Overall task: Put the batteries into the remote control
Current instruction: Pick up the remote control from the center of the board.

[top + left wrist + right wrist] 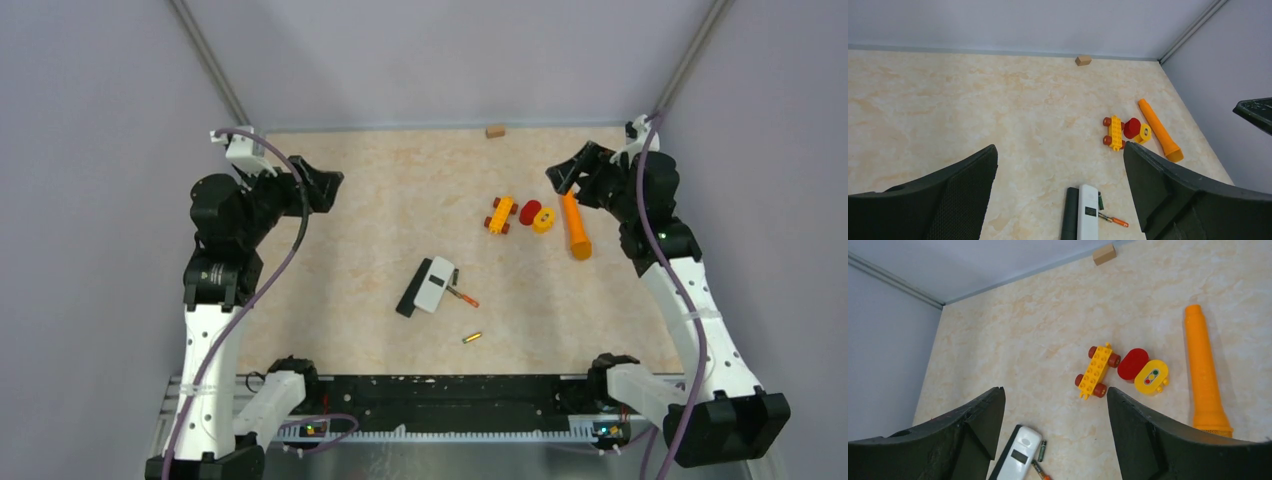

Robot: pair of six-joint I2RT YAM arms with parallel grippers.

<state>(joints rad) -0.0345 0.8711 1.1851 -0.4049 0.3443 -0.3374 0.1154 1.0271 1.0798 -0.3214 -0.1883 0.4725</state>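
Beige marbled table (350, 230) carries the white rectangular remote control (434, 284) at its middle, a thin orange-handled screwdriver (462, 296) just beside it and a gold battery (472, 337) loose nearby. Left hand (1060, 150) and right hand (1054, 390) hang spread and empty, seemingly parked clear before reaching.

No legible text; a dark, unreadable label (1019, 456) on the white remote control (1028, 440)

Both arms folded high, wrists turned inward; left gripper (322, 186) jaws spread wide, empty; right gripper (566, 172) jaws apart, slightly narrower, empty too
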